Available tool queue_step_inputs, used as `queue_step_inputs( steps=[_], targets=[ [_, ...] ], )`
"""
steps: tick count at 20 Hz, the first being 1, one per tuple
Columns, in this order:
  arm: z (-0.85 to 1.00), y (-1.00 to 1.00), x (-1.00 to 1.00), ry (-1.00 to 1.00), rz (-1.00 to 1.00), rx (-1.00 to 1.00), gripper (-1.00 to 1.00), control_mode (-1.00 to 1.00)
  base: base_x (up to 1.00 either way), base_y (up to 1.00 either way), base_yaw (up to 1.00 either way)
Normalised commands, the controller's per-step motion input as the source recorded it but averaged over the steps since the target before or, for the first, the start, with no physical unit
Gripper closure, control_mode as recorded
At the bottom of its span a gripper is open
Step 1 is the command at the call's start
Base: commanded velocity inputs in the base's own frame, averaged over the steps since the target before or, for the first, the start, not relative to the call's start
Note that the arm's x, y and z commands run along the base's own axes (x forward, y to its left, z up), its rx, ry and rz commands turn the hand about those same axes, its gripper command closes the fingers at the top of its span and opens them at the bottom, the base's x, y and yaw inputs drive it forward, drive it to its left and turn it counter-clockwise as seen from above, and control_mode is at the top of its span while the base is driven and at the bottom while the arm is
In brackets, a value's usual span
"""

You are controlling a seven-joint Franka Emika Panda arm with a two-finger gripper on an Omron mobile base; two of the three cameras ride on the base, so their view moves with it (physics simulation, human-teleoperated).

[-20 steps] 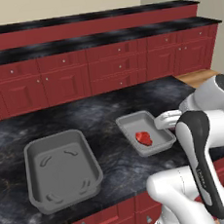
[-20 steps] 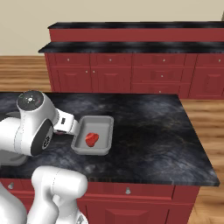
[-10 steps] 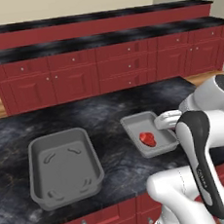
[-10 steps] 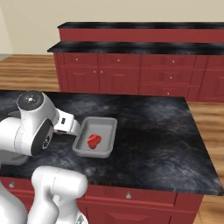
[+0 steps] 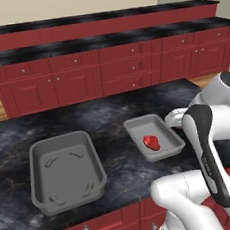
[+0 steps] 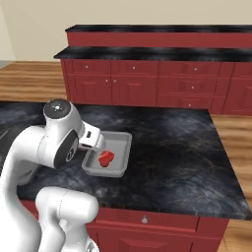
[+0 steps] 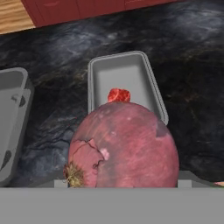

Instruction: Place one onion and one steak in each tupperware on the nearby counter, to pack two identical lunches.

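One onion (image 7: 124,146), round, firm and slippery, sits gripped across its middle in the end effector, above the small tupperware (image 7: 144,78).

Behind the table, a long two-tiered red counter run (image 5: 106,62) with black marbled tops, stretching across the back under a plain beige wall (image 5: 65,5). Rows of dark red cabinet doors and drawers (image 6: 147,91) along its front, each with a small silver knob. Wooden plank floor (image 6: 29,83) between that run and the table, seen again at the right edge (image 6: 238,133) and in a corner of the hand view (image 7: 13,15).
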Motion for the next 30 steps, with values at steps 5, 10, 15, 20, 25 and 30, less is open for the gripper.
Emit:
queue_step_inputs(
  steps=[5, 10, 15, 20, 25, 30],
  targets=[
    [-0.25, -0.24, 0.61, 0.12, -0.04, 0.0, 1.0, -1.0, 0.0, 0.0, 0.0],
    [-0.26, -0.14, 0.52, 0.09, -0.04, 0.0, 1.0, -1.0, 0.0, 0.0, 0.0],
    [-0.39, -0.03, 0.5, 0.05, -0.01, 0.0, 1.0, -1.0, 0.0, 0.0, 0.0],
    [-0.47, 0.0, 0.46, 0.03, 0.0, -0.01, 1.0, -1.0, 0.0, 0.0, 0.0],
    [-0.45, 0.0, 0.4, 0.01, 0.0, -0.01, 1.0, -1.0, 0.0, 0.0, 0.0],
    [-0.36, 0.0, 0.38, 0.02, 0.0, 0.0, 1.0, -1.0, 0.0, 0.0, 0.0]
  ],
)
